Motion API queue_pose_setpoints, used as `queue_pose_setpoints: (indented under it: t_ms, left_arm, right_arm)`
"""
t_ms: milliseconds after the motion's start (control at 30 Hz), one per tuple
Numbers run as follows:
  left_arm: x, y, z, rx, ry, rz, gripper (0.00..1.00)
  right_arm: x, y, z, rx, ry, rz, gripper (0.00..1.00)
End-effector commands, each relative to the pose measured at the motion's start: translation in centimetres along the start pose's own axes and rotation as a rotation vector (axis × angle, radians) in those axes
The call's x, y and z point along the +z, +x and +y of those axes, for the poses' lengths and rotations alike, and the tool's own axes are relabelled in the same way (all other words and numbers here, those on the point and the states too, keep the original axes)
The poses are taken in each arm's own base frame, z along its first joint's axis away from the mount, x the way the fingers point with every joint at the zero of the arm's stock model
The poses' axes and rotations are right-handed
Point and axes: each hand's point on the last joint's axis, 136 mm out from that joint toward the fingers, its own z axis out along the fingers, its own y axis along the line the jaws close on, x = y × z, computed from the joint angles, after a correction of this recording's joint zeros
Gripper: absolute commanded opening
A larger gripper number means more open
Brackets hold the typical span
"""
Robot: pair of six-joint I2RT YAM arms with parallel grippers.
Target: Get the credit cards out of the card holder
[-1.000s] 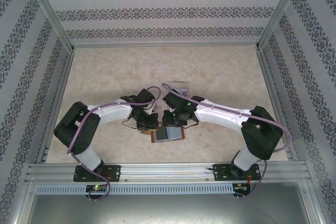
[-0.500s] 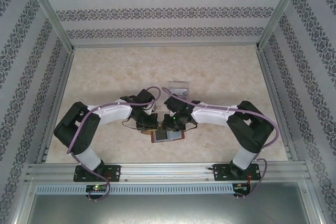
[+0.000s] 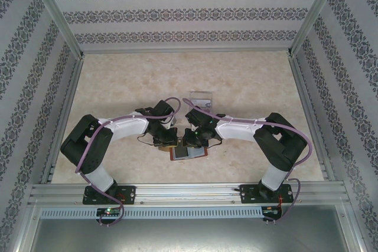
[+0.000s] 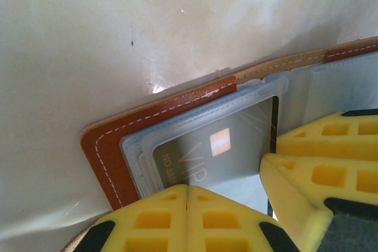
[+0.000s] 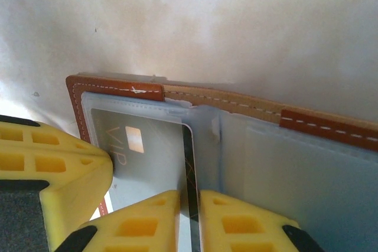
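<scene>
Top external view is showing me both arms bending inward over the pale table (image 3: 248, 81), my left pincer (image 3: 166, 141) and right pincer (image 3: 191, 138) meeting above the open card holder (image 3: 192, 153), which is lying flat near the front edge of the table between them. From up there my wrists are hiding most of it. Only that view is taking in the clear tray (image 3: 199, 96), which is sitting farther back, apart from the holder. My left wrist camera is looking much closer. My left pincer (image 4: 186, 205) is pressed together, pad against pad, with nothing between, and its tips are hovering over the near edge of a clear sleeve (image 4: 133, 157) inside the brown leather cover (image 4: 103, 157). I cannot tell whether they are touching it. A dark card (image 4: 236, 157), with pale lettering and a small shiny square (image 4: 220, 141), is lying in that sleeve, and my right fingers (image 4: 307, 190) are reaching in from the side at the card's far end. My right wrist camera is giving what the left one cannot. My right pincer (image 5: 190, 219) is standing nearly closed, and the thin dark edge of the card (image 5: 147, 157) is running straight between its two pads, but I am not pinching that edge, and most of the card is lying inside the sleeve. This view is also showing the tan strap (image 5: 230, 103) along the holder's spine and the second, pale pocket (image 5: 295, 169) beside the card, with my left fingers (image 5: 47, 169) crowding in at the side.
</scene>
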Motion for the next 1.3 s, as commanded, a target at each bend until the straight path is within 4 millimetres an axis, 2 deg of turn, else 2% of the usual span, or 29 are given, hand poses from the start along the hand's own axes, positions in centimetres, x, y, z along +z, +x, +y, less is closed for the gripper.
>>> queue_pose_setpoints:
  t_ms: [0,133,267,500,667,767,967,1267]
  left_arm:
    - [0.4,0.6,0.7,0.018,-0.043,0.018,0.05]
    - [0.4,0.6,0.7,0.018,-0.043,0.019,0.05]
    - [0.4,0.5,0.7,0.018,-0.044,0.021,0.05]
    - [0.4,0.4,0.6,0.019,-0.043,0.021,0.05]
    - [0.5,0.5,0.7,0.018,-0.045,0.023,0.05]
    - [0.5,0.5,0.7,0.018,-0.045,0.026,0.05]
    - [0.3,0.4,0.5,0.021,-0.043,0.022,0.05]
    - [0.1,0.4,0.3,0.024,-0.042,0.02,0.05]
  right_arm:
    - [-0.6,-0.2,-0.5,0.01,0.016,-0.019,0.19]
    - [-1.6,-0.4,0.2,-0.001,-0.009,-0.044,0.18]
    - [-1.7,-0.4,1.2,-0.006,-0.056,-0.043,0.17]
    - [0.1,-0.1,0.1,0.013,-0.024,0.002,0.17]
    - [0.6,0.0,-0.7,0.017,0.007,0.008,0.17]
    - [0.6,0.0,-1.2,0.015,0.032,0.005,0.19]
    - [0.2,0.0,-2.3,0.012,0.088,-0.007,0.29]
    - [-0.1,0.1,-2.7,0.008,0.116,-0.011,0.35]
